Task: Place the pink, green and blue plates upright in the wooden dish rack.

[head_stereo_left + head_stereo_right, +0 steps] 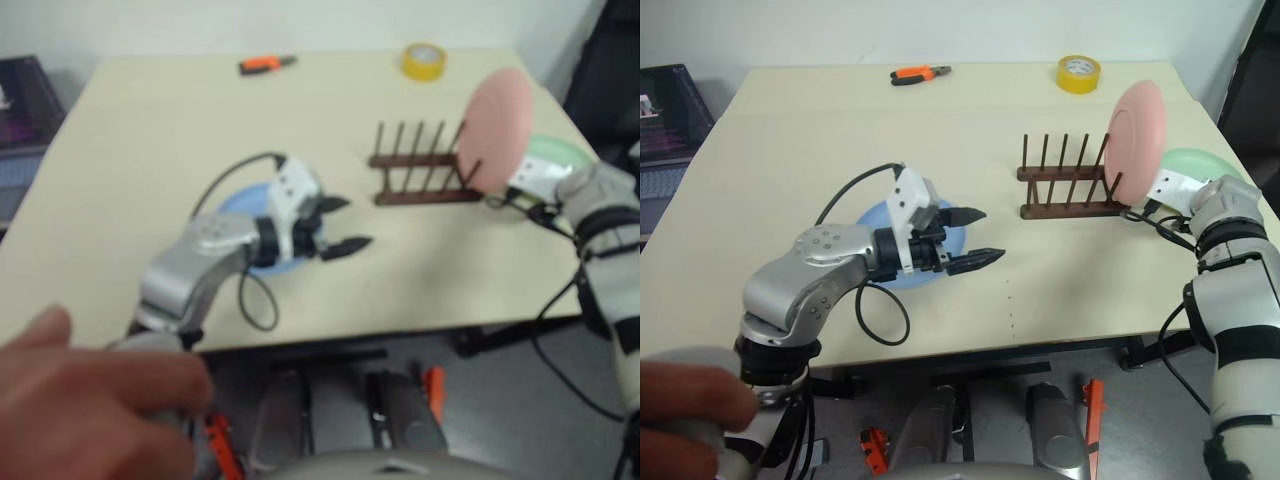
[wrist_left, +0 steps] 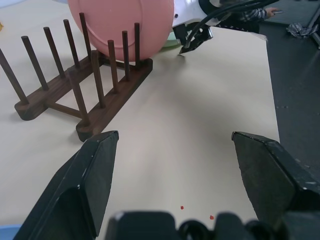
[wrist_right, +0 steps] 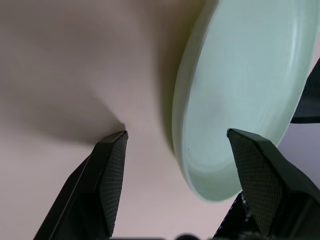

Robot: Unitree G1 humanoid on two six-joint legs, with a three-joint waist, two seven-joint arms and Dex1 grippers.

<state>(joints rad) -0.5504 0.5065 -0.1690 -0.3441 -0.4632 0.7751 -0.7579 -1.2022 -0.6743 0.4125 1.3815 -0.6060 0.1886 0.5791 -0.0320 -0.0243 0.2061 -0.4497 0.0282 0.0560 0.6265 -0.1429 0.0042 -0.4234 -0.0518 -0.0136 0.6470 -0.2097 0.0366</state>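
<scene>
Three plates shared the pale table (image 1: 790, 150) with the wooden dish rack (image 1: 1065, 190); the pink plate (image 1: 1135, 135) stood upright at the rack's right end, its lower edge down between the last pegs and its face turned towards the rest of the rack; the green plate (image 1: 1195, 165) lay flat on the table just beyond it, near the table's right edge; the blue plate (image 1: 880, 225) lay flat well to the left of the rack, mostly covered by the left arm. One gripper, the left gripper (image 1: 975, 238), hung above the blue plate's near right edge with its jaws spread wide and nothing between them, pointing across the bare table towards the rack (its wrist view looked straight at the rack's pegs and the pink plate behind them). By the pink plate's lower right edge sat the right gripper (image 3: 175, 150), its jaws apart and empty; in its own wrist view one finger (image 3: 107, 175) rested over bare table and the other (image 3: 262, 175) over the rim of the green plate, gripping neither. At the table's far edge lay orange-handled pliers (image 1: 918, 74) and a roll of yellow tape (image 1: 1078, 73), well apart from everything else; a person's hand (image 1: 85, 400) showed at the near left, off the table.
</scene>
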